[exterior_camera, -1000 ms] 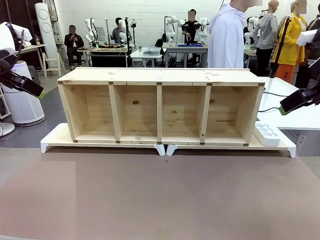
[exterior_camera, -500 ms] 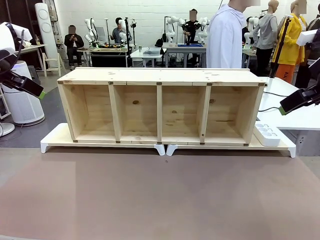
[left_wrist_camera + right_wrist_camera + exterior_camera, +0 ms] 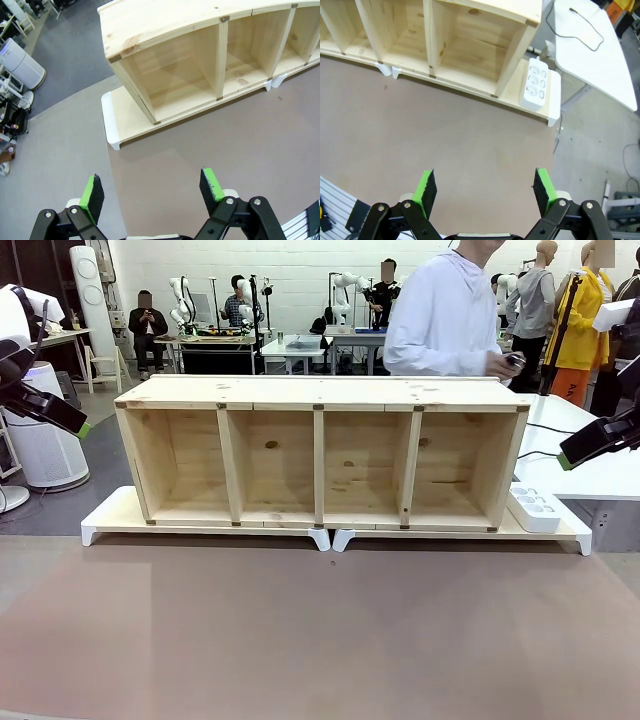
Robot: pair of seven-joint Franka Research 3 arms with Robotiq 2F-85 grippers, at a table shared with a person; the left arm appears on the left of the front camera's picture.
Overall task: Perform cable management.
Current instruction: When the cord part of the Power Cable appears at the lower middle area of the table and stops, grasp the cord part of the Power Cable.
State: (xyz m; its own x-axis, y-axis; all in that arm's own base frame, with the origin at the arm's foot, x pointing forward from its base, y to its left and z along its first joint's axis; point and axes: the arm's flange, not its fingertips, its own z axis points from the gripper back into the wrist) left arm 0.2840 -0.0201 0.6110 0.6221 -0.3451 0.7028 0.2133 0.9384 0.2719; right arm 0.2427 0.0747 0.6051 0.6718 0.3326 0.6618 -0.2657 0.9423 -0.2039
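Both arms hang back at the edges of the scene, and nothing is in their grasp. The left claw (image 3: 151,186) hovers over the brown tabletop (image 3: 320,630) with its green pads spread wide and nothing between them. The right claw (image 3: 485,185) is just as wide apart and just as empty.

Between them stands the long pale wooden shelf unit (image 3: 320,392) with its four open compartments, set on low white risers (image 3: 108,514). The white multi-socket power strip (image 3: 536,84) lies on the riser, just beside the shelf's right end wall. The thin black power cord (image 3: 537,456) trails from behind that end across the white table (image 3: 590,478) to the right. I cannot trace where it joins the strip. A person in a white top (image 3: 445,320) stands behind the shelf, holding something small and dark.

The tidying looks not yet begun. The right claw is the nearer one, so I would send it for the cord. It should come down over a free stretch lying flat on the white table, with the pads square across the cord, and close gently. Any pull wants to be slow, because a tug could drag the strip off its riser or snag the cord on the shelf corner.
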